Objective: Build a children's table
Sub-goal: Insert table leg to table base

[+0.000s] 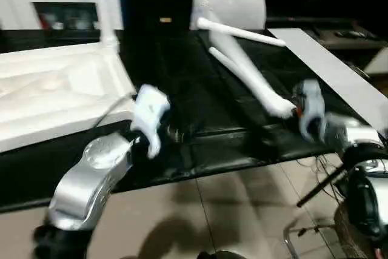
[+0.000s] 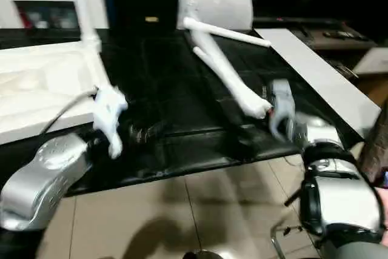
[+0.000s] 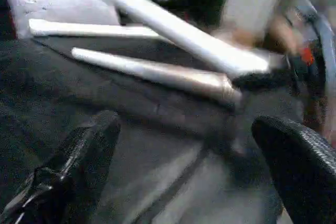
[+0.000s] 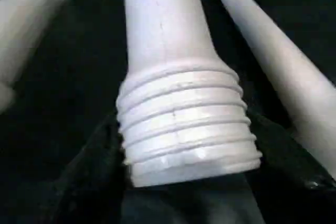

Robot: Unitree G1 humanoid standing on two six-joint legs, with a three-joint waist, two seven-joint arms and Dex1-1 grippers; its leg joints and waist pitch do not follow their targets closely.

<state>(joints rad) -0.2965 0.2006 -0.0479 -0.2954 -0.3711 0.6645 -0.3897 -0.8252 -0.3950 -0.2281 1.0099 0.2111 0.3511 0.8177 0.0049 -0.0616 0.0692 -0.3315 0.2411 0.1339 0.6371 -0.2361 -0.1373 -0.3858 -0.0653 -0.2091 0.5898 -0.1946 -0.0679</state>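
Nearest the camera, the left gripper (image 3: 184,171) is seen hanging above the near edge of the black mat (image 1: 200,98), its two black fingers (image 3: 73,166) spread wide with nothing between them. Across from it, on the robot's right side, the right gripper (image 4: 184,182) is set around the threaded end of a white leg (image 1: 254,83); the fingers appear to be clamped on the thread from either side, though the blur of the head views leaves the contact less than certain. That leg is lifted at the gripped end and slants away across the mat, with a second leg (image 3: 147,69) lying just beside it. A third leg (image 1: 239,33) lies on the mat beyond the second. On the robot's left the tabletop (image 1: 54,89) rests underside up, and one leg (image 1: 102,4) stands upright in its far corner socket. Further back a white pillow-like slab (image 1: 233,7) is propped beyond the legs — and a white cabinet (image 1: 30,1) is seen at the far left.
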